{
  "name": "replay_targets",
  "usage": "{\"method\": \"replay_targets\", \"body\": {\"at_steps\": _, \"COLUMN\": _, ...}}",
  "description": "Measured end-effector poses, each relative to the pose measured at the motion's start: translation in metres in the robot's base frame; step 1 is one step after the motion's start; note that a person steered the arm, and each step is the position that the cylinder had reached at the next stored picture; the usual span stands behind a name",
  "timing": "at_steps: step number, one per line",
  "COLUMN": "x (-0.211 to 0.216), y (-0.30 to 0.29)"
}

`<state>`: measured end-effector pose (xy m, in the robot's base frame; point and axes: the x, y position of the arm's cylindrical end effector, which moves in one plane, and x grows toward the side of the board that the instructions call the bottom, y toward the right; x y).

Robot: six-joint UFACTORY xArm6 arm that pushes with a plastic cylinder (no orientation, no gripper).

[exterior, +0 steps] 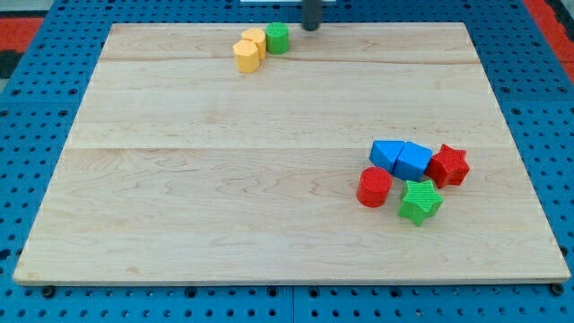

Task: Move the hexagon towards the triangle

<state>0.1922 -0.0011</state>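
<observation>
A yellow hexagon block (247,56) lies near the view's top edge, left of centre. A second yellow block (255,39) touches it just above, shape unclear. A green round-looking block (277,38) sits against that one on its right. My tip (310,27) is at the board's top edge, a short way to the right of the green block and not touching it. A blue triangle block (386,152) lies far off at the view's lower right, touching a blue cube (413,161).
The wooden board (224,179) rests on a blue pegboard. Beside the blue cube lie a red star (448,166), a red cylinder (374,187) and a green star (420,201), all packed close together.
</observation>
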Motion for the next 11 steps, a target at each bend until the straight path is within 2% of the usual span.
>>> {"method": "replay_targets", "body": {"at_steps": 1, "x": 0.006, "y": -0.082}}
{"method": "replay_targets", "body": {"at_steps": 2, "x": 0.020, "y": -0.119}}
{"method": "replay_targets", "body": {"at_steps": 3, "x": 0.001, "y": -0.128}}
{"method": "replay_targets", "body": {"at_steps": 5, "x": 0.015, "y": -0.102}}
{"method": "replay_targets", "body": {"at_steps": 7, "x": 0.083, "y": -0.091}}
{"method": "replay_targets", "body": {"at_steps": 9, "x": 0.097, "y": -0.042}}
{"method": "replay_targets", "body": {"at_steps": 10, "x": 0.127, "y": 0.010}}
{"method": "replay_targets", "body": {"at_steps": 11, "x": 0.105, "y": 0.026}}
